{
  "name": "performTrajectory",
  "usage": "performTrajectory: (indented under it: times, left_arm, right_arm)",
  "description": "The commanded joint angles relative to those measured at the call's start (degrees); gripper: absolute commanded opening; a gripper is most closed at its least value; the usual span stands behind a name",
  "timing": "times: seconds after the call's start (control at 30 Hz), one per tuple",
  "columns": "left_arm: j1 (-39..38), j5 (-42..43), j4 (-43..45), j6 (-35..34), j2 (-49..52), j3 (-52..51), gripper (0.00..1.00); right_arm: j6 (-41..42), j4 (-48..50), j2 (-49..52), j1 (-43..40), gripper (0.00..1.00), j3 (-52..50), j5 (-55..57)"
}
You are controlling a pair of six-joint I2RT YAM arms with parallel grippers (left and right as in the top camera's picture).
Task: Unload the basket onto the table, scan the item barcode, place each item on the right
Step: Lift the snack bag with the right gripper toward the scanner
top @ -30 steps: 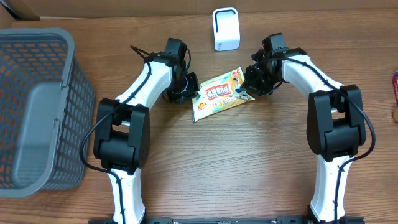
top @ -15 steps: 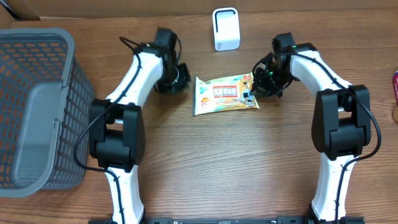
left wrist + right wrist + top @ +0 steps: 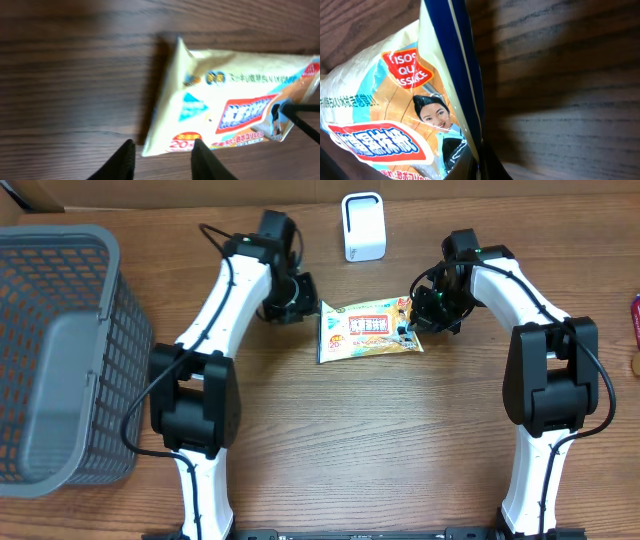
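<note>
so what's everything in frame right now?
table: 1, brown wood, under everything
basket: 1, grey mesh, far left
flat panel: 1, grey, inside basket
scanner: 1, white, top centre
packet: 1, cream with red label, centre, below scanner
red object: 1, cut off at right edge, unidentifiable
arms: 2, white and black, either side of packet
left claw: 1, black, open, at packet's left end
right claw: 1, black, shut on packet's right end
</note>
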Motion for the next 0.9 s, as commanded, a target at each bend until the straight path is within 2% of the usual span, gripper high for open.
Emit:
performTrajectory:
  times: [0.0, 0.1, 0.37, 0.47, 0.87]
  left_arm:
    - [-1.4, -3.4, -0.5, 1.0, 0.6, -0.1, 0.32]
    - [-1.4, -3.7, -1.0, 1.0, 0.6, -0.1, 0.32]
    - [0.3, -3.7, -1.1, 1.0, 0.6, -0.1, 0.32]
    - [0.7, -3.7, -1.1, 1.0, 0.6, -0.1, 0.33]
    - [1.0, -5.0, -2.1, 1.1, 0.6, -0.1, 0.34]
  right_arm:
    - [0.0, -1.1, -2.4, -0.5, 0.04, 3.8, 0.5]
    - [-0.4, -4.6, -4.0, -1.4, 0.04, 7.7, 1.9]
    - [-0.3, -20.2, -7.5, -0.8, 0.04, 23.7, 23.5]
    - [-0.3, -24.9, -7.9, -0.2, 0.04, 27.7, 28.4]
    - [0.1, -33.2, -7.9, 0.4, 0.04, 30.3, 38.7]
